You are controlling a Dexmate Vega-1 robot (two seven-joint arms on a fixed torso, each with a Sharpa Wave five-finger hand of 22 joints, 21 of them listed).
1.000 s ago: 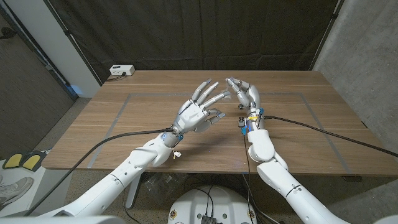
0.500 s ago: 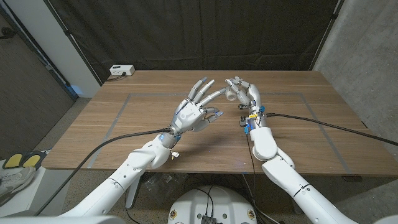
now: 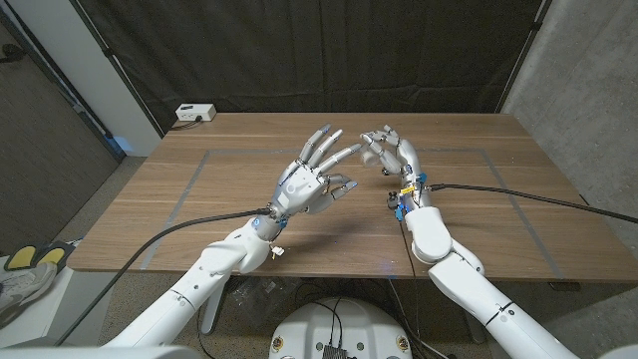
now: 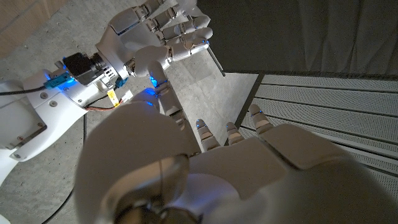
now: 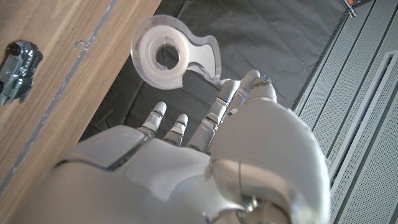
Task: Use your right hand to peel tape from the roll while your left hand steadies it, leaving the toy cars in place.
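1. Tape roll, in its clear dispenser, sits at the fingertips of the right robot hand, lifted off the tabletop; whether those fingers truly pinch it I cannot tell.
2. Left robot hand hovers just beside, fingers spread and holding nothing, so the roll looks unsteadied.
3. Bring the left fingers onto the dispenser's body first, gripping its flat sides, not the tape edge.
4. Then free the right fingertips to find the loose end and pull slowly along the roll's curve.
5. Keep both arms high: one toy car lies on the wood nearby.
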